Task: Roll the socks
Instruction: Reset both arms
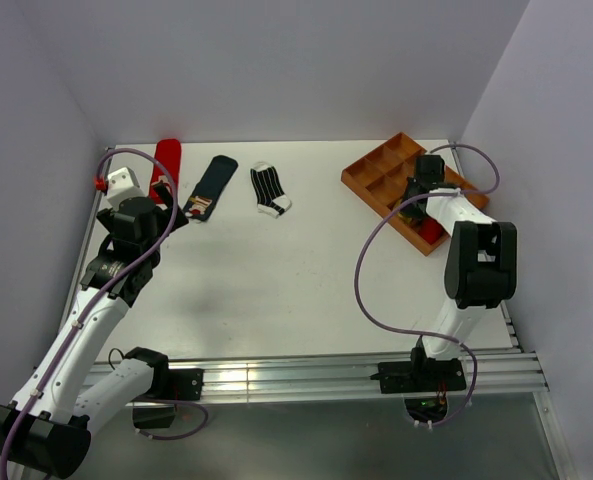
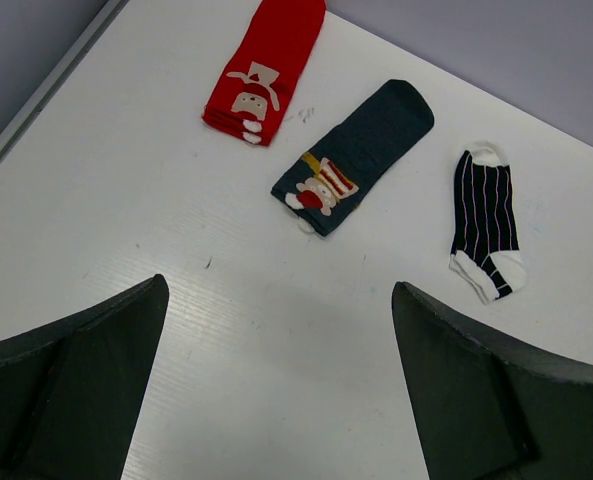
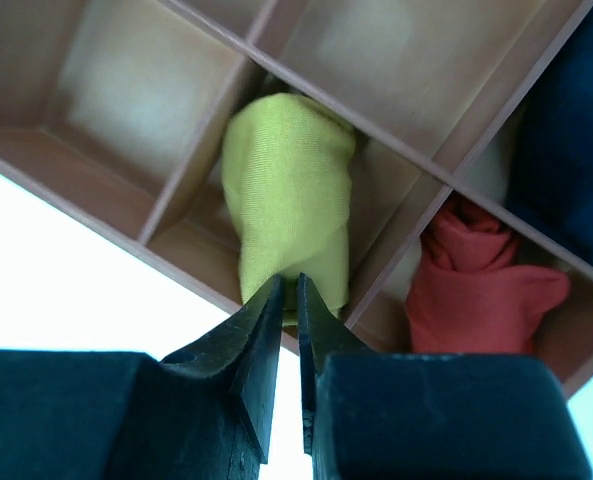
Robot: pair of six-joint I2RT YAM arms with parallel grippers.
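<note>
Right wrist view gives you the best read on progress. The right tool (image 3: 289,285) has its jaws almost together, with only a thin slit between them. Its tips are at the near end of the yellow sock (image 3: 286,190). I cannot tell whether a fold of fabric is pinched between them or only pressed. That sock is bunched into a roll and sits in a compartment of the tray (image 3: 66,180) directly ahead of the tips. In the compartment to the right of the tool is a red roll (image 3: 486,290). Beyond that, at the far right edge, is some navy fabric (image 3: 576,150), too cropped to say how neatly it is rolled.

The left tool (image 2: 276,300) is wide open and holds nothing, hanging above the bench (image 2: 176,200). Three socks lie flat ahead of it, all apart from its fingers. The red sock (image 2: 266,60) is farthest, ahead and to the left. The patched sock (image 2: 356,155) is just beside it, nearer and more central. The striped sock (image 2: 486,220) is off to the right, apart from the other two.

By my judgement you are about halfway. Three socks are in the tray, the yellow one perhaps not fully seated. The three flat ones are not yet rolled or stowed.
</note>
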